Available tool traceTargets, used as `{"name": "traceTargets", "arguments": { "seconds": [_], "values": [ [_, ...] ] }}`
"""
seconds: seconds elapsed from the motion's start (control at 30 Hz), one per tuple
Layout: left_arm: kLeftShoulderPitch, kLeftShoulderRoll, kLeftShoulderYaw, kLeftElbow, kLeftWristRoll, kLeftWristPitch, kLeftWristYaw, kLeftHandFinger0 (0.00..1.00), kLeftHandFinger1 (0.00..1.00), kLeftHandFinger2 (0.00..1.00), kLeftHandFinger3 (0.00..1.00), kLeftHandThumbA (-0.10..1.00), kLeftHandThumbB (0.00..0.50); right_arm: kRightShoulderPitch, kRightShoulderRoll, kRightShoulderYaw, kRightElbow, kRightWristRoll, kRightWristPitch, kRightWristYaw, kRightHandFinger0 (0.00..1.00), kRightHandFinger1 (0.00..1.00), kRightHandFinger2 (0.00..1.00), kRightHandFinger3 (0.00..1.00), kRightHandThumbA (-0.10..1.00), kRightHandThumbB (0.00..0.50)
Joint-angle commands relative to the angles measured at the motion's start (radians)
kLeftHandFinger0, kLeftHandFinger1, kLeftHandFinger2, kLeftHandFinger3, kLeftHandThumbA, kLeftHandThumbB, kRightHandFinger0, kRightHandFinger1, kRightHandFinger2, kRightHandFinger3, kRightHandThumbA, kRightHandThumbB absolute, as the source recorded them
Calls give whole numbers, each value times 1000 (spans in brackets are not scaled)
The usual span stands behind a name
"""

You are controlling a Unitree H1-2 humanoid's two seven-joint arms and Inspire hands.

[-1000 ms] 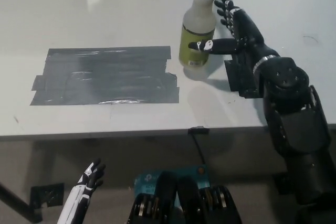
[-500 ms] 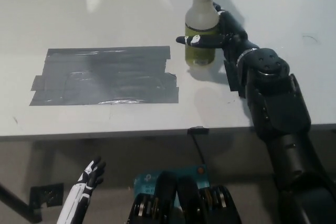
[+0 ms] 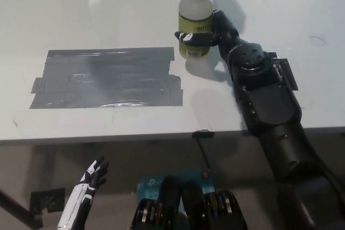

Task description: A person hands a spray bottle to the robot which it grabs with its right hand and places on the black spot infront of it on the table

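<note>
Now right hand (image 3: 207, 32) grips spray bottle (image 3: 195, 19); fingers wrapped.

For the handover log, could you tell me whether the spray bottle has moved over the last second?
Yes: the spray bottle, held in the right hand, has shifted left towards the black tape patch.

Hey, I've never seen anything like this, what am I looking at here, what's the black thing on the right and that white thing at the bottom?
This is one picture from a camera on a humanoid robot's head, looking steeply down at a white table. The black thing is the robot's right arm; its right hand is wrapped around a spray bottle with a yellowish label on it. The bottle is upright, just past the right end of a dark taped patch on the table. The white thing at the lower left is the robot's left hand, resting below the table edge, holding nothing, fingers apart.
</note>
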Motion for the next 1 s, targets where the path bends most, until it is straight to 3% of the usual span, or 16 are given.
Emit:
{"name": "traceTargets", "arguments": {
  "seconds": [0.0, 0.07, 0.13, 0.2, 0.33, 0.43, 0.47, 0.57, 0.73, 0.83, 0.97],
  "values": [
    [-7, 8, 6, -32, -12, -9, -14, 1000, 1000, 1000, 1000, 1000, 16, -46, 10, -19, -35, -24, -91, -108, 77, 333, 547, 326, 31, 299],
    [-5, 7, 5, -32, -11, -9, -14, 1000, 1000, 1000, 1000, 1000, 15, -40, 8, -18, -53, -25, -94, -113, 7, 296, 550, 336, 128, 328],
    [2, 4, 7, -32, -14, -10, -14, 1000, 1000, 1000, 1000, 1000, 16, -30, 7, -10, -69, -34, -99, -124, 9, 336, 622, 373, 184, 374],
    [3, 1, 6, -31, -8, -13, -11, 1000, 1000, 1000, 1000, 1000, 16, -23, 2, 0, -83, -52, -118, -146, 0, 335, 653, 383, 255, 376],
    [4, 1, 6, -31, 0, -11, -7, 1000, 1000, 1000, 1000, 1000, 12, -21, -10, -15, -121, -71, -107, -202, 85, 461, 781, 468, 287, 381],
    [5, 2, 4, -36, 5, -10, -7, 1000, 1000, 1000, 1000, 1000, 0, -14, -23, -35, -144, -62, -133, -217, 64, 426, 728, 443, 301, 402],
    [5, 2, 4, -37, 6, -7, -8, 1000, 1000, 1000, 1000, 1000, 0, -3, -38, -51, -160, -41, -170, -203, 17, 363, 651, 434, 345, 402],
    [9, 3, 6, -33, 0, -12, -9, 1000, 1000, 1000, 1000, 1000, 9, 17, -78, -51, -177, -74, -190, -222, 17, 294, 543, 349, 429, 434],
    [16, 1, 12, -30, -14, -15, -12, 1000, 1000, 1000, 1000, 1000, 0, 61, -110, -84, -220, -48, -235, -220, 11, 191, 430, 242, 383, 402],
    [17, -1, 12, -24, -18, -18, -13, 1000, 1000, 1000, 1000, 1000, 0, 91, -124, -106, -233, -29, -253, -213, 0, 221, 486, 306, 406, 420],
    [17, -1, 12, -21, -15, -18, -12, 1000, 1000, 1000, 1000, 1000, 0, 122, -128, -121, -233, -26, -254, -210, 13, 262, 525, 394, 373, 402]
  ]
}}
